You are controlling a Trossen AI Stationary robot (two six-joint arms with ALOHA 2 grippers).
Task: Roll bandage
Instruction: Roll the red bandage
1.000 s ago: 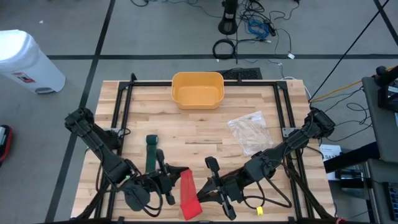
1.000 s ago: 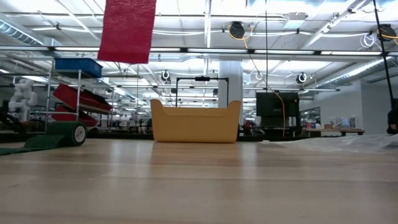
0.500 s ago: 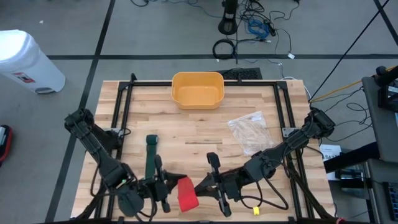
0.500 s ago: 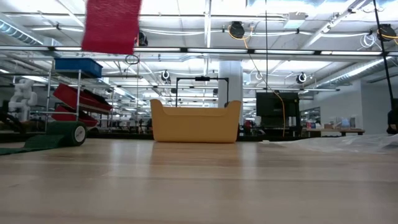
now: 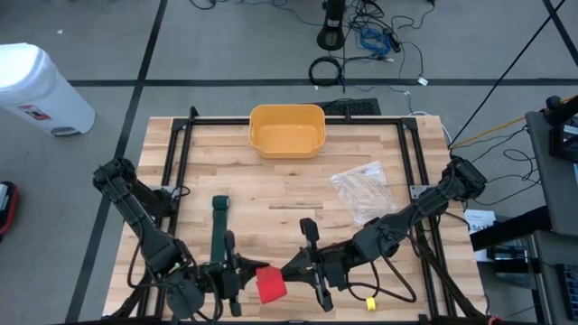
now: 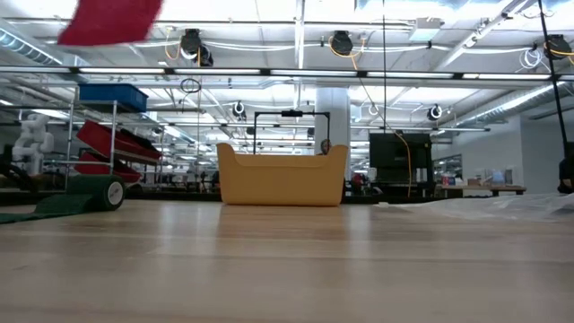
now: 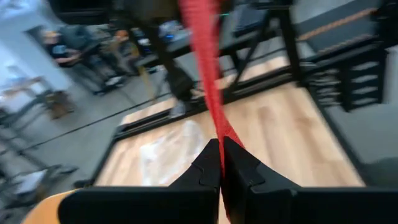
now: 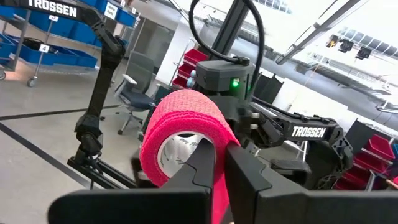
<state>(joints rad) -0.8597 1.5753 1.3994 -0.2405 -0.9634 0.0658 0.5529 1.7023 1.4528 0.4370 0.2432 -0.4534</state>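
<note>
A red bandage [image 5: 270,283] hangs clear of the table near its front edge, between my two grippers. The right wrist view shows it partly wound into a hollow roll [image 8: 180,134]. A flat red strip [image 7: 205,62] runs from it to my left gripper. My left gripper [image 5: 246,272] is shut on the strip. My right gripper [image 5: 289,269] is shut on the roll. In the low view only the bandage's lower edge [image 6: 108,20] shows at the top. A dark green bandage [image 5: 219,226] lies flat on the table, its rolled end [image 6: 109,192] resting on the wood. My left gripper pinches the red strip's end [image 7: 219,144] between its two shut fingers. The fingers come nearly level from the table's left. The strip runs on from them, stretched straight toward the roll and clear of the table. My right gripper pinches the roll's wound wall [image 8: 219,148] between its two fingers. One finger [image 8: 200,168] stands before the hollow core and the other outside it. The fingers come about level from the table's right. The roll is lifted clear.
An orange bin [image 5: 287,129] stands at the table's far middle. A clear plastic bag [image 5: 361,191] lies right of centre. A black frame rail [image 5: 298,121] runs round the table. A white bin [image 5: 41,86] stands on the floor at the far left.
My left gripper has swung a little toward the table's near left with the strip's end. Seen from above, the red bandage has shortened from a long strip to a squarish patch. In the low view its hanging edge has risen and shifted left.
</note>
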